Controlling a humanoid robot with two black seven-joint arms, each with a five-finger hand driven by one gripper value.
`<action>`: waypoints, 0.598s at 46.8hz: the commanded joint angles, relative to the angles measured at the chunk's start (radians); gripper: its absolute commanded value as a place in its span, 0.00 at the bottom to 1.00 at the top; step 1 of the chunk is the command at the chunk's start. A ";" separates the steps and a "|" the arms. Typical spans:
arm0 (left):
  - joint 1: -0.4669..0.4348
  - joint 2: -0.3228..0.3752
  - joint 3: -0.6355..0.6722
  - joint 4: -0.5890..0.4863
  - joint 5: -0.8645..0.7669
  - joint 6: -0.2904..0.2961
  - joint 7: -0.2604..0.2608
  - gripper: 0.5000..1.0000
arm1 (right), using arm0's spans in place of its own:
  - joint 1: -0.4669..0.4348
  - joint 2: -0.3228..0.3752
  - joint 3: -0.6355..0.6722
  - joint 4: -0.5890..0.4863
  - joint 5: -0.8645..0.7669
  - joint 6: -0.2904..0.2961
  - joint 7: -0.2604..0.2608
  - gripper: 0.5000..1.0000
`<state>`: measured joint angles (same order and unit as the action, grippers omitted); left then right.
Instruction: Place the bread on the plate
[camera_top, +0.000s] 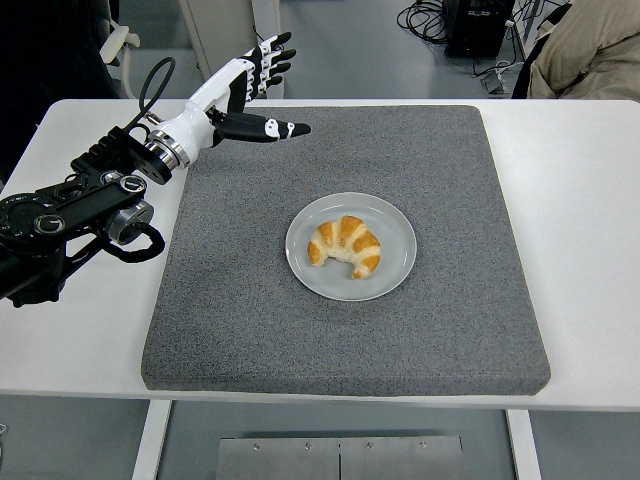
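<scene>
I find no legible text, label, brand, number or sign anywhere in the head view. No print shows on any surface across the centre of the frame, and the upper background items are too small to read.

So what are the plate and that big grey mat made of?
The plate looks like smooth, pale grey ceramic or plastic; its soft sheen fits either. The mat looks like grey felt or foam: matte, speckled and fuzzy. The croissant on the plate looks like glossy, golden baked pastry.
</scene>
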<state>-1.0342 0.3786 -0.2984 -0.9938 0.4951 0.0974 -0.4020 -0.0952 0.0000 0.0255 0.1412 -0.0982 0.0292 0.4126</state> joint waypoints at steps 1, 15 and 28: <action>0.003 -0.017 -0.001 0.030 -0.055 0.034 -0.001 0.94 | 0.000 0.000 0.001 0.000 0.000 0.000 0.000 1.00; 0.017 -0.098 -0.080 0.187 -0.217 0.079 -0.004 0.94 | 0.000 0.000 0.001 0.000 0.000 0.000 0.000 1.00; 0.037 -0.228 -0.268 0.431 -0.257 0.071 -0.018 0.94 | 0.000 0.000 -0.001 0.000 0.000 0.000 0.000 1.00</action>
<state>-0.9956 0.1766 -0.5460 -0.6106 0.2393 0.1724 -0.4203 -0.0949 0.0000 0.0258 0.1408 -0.0982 0.0292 0.4128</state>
